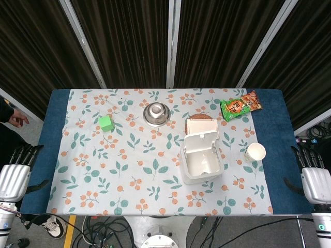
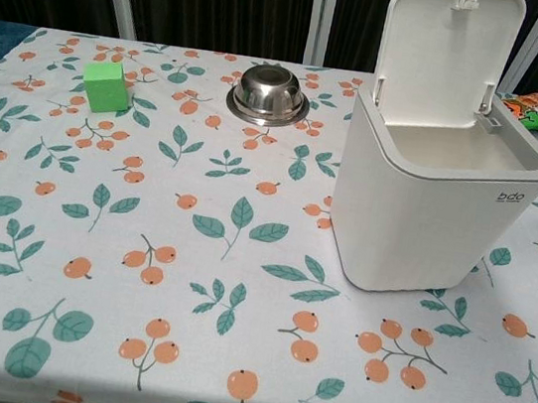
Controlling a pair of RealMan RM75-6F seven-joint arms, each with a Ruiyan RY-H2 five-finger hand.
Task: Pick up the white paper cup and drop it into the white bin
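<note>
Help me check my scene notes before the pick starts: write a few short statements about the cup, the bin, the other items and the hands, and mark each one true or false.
1. The white bin has its lid up. True.
2. The white paper cup lies inside the bin. False: it stands upright on the tablecloth, to the right of the bin in the head view.
3. The right hand holds the cup. False: it holds nothing and sits at the table's right edge, apart from the cup.
4. The metal bowl rests upside down. True.
5. The green cube touches the bowl. False: they are clearly apart.
6. The left hand holds nothing. True.
</note>
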